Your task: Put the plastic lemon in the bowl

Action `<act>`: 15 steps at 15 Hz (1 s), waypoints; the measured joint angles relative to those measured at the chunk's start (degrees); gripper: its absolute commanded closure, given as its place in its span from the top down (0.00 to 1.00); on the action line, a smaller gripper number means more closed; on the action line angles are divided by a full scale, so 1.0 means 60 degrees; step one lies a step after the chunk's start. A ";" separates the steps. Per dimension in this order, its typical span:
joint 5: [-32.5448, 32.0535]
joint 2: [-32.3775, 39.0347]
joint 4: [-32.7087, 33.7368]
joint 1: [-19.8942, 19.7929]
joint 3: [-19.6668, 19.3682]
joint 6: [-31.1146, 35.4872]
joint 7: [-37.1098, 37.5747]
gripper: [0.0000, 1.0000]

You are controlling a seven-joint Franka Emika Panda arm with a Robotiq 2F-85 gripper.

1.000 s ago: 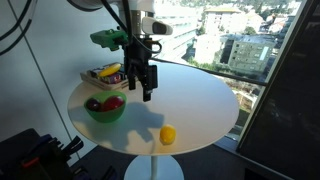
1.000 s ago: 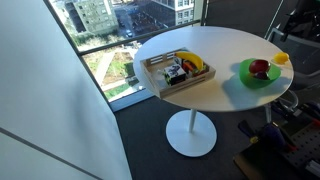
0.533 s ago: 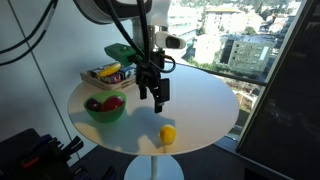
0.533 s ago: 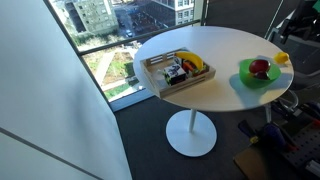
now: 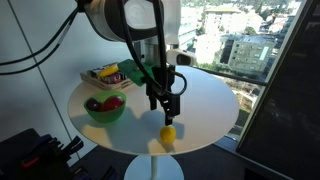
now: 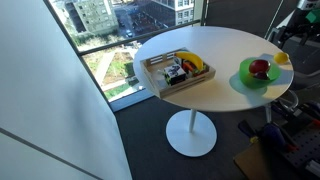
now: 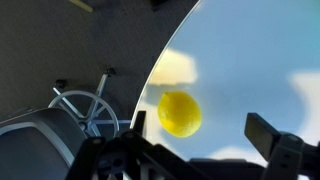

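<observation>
I hang my gripper (image 5: 168,112), jaws spread, directly above the plastic lemon (image 5: 168,134) so they can straddle it; the bowl (image 5: 104,117) sits toward nine o'clock.

the plastic lemon (image 5: 168,134) lies on the table (image 5: 210,100) just under the fingers (image 5: 171,110), untouched; the bowl (image 5: 105,116) sits well off to their side, the tray (image 5: 98,72) beyond it.

we find no text, label, brand or number that we can read in any view. whatever print exists is too small or blurred.
</observation>
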 measured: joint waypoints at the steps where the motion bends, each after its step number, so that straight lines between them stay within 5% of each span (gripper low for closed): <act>1: 0.0004 0.0137 0.0044 0.0000 -0.0020 0.0118 0.0010 1.00; 15: 0.0643 0.1133 0.0255 -0.0084 -0.0261 0.1059 -0.0053 1.00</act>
